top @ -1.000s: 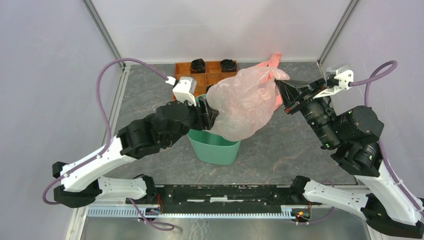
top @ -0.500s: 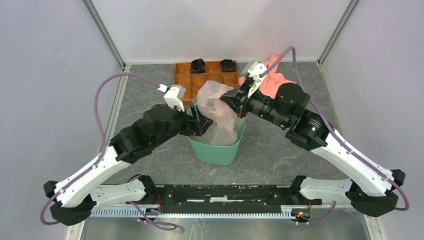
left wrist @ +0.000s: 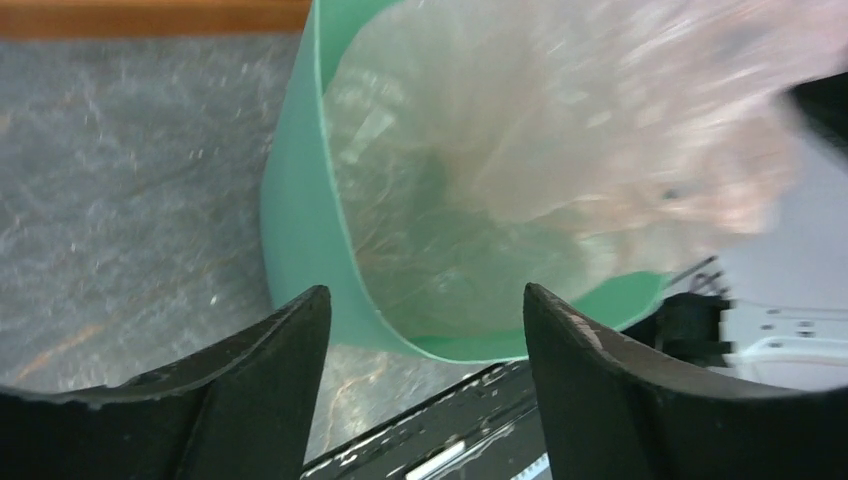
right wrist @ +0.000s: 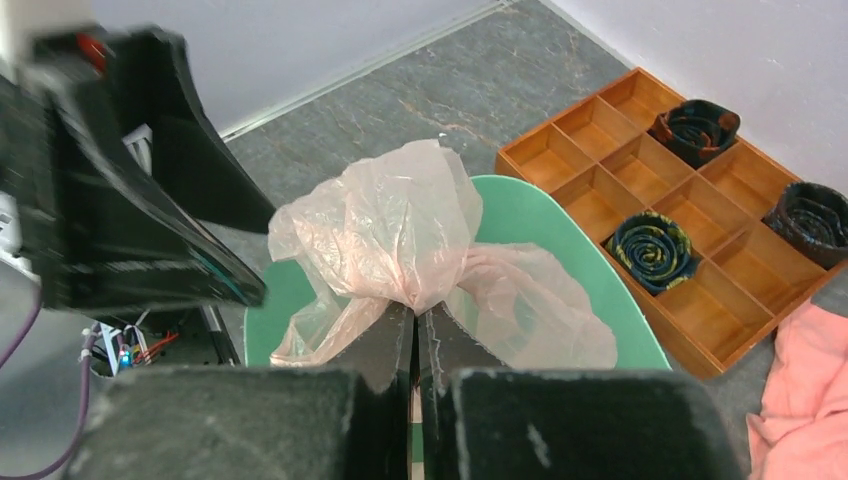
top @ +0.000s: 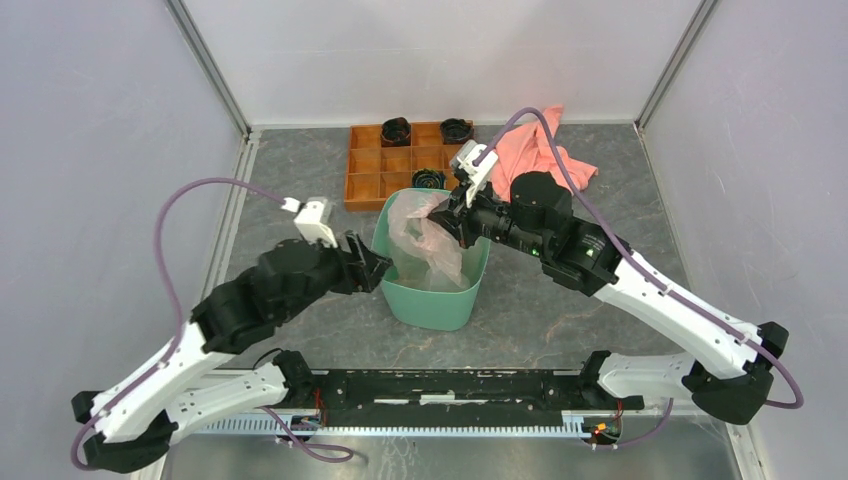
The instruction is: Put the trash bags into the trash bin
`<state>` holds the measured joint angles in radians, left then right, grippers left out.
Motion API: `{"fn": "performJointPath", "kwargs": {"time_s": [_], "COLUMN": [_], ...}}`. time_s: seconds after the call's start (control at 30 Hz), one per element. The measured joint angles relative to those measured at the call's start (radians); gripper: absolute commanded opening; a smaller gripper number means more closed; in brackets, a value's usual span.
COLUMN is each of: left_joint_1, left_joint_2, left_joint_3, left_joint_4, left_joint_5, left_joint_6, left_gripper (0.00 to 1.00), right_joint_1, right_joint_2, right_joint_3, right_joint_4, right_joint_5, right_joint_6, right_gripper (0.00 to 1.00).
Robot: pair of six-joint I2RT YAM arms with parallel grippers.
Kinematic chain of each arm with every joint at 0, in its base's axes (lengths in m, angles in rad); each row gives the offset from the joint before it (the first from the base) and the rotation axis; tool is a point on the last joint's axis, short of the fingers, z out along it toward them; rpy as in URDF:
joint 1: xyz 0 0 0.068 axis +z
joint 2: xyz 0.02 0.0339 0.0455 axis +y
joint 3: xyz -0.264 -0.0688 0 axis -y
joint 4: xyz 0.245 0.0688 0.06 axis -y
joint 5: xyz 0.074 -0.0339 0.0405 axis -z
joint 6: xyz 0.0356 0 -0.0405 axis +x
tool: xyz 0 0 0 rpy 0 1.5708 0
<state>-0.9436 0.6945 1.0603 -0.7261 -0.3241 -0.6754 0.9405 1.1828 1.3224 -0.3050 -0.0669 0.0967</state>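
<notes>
The translucent pale pink trash bag [top: 425, 235] hangs into the mint-green trash bin [top: 438, 300] at the table's middle. My right gripper [top: 447, 215] is shut on the bag's gathered top, just above the bin's mouth; in the right wrist view the bag [right wrist: 400, 230] bunches at my right gripper [right wrist: 415, 308] over the bin [right wrist: 590, 270]. My left gripper [top: 375, 262] is open and empty just left of the bin's wall. In the left wrist view my left gripper [left wrist: 425, 305] frames the bin's rim [left wrist: 300, 230] with the bag [left wrist: 560, 150] inside.
An orange compartmented tray [top: 370, 170] with rolled dark items stands behind the bin. A salmon-pink cloth towel [top: 540, 150] lies at the back right. Grey walls and metal posts close the table's sides.
My right gripper carried the bag left and down into the bin. My left gripper let go of it and drew back to the left of the bin, now open.
</notes>
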Motion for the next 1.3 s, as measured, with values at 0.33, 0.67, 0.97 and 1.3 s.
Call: {"fn": "performJointPath", "kwargs": {"time_s": [0.33,0.67,0.97,1.3], "left_joint_1": [0.002,0.002,0.002,0.002], "left_joint_2": [0.244,0.278,0.160,0.376], "left_joint_3": [-0.087,0.052,0.259,0.356], "left_joint_4": [0.140,0.108,0.118,0.148], "left_joint_5": [0.031,0.045,0.154,0.171], "left_joint_6": [-0.012,0.063,0.077,0.083], "left_gripper": [0.71,1.00,1.00,0.77], "right_joint_1": [0.000,0.000,0.000,0.000], "right_joint_2": [-0.015,-0.103,-0.121,-0.135], "right_joint_3": [-0.003,-0.053,-0.088,-0.088], "right_joint_4": [0.000,0.005,0.026,0.056], "right_joint_5": [0.050,0.123,0.097,0.041], "right_joint_6": [0.002,-0.010,-0.034,-0.023], "right_gripper": [0.01,0.01,0.05,0.05]}}
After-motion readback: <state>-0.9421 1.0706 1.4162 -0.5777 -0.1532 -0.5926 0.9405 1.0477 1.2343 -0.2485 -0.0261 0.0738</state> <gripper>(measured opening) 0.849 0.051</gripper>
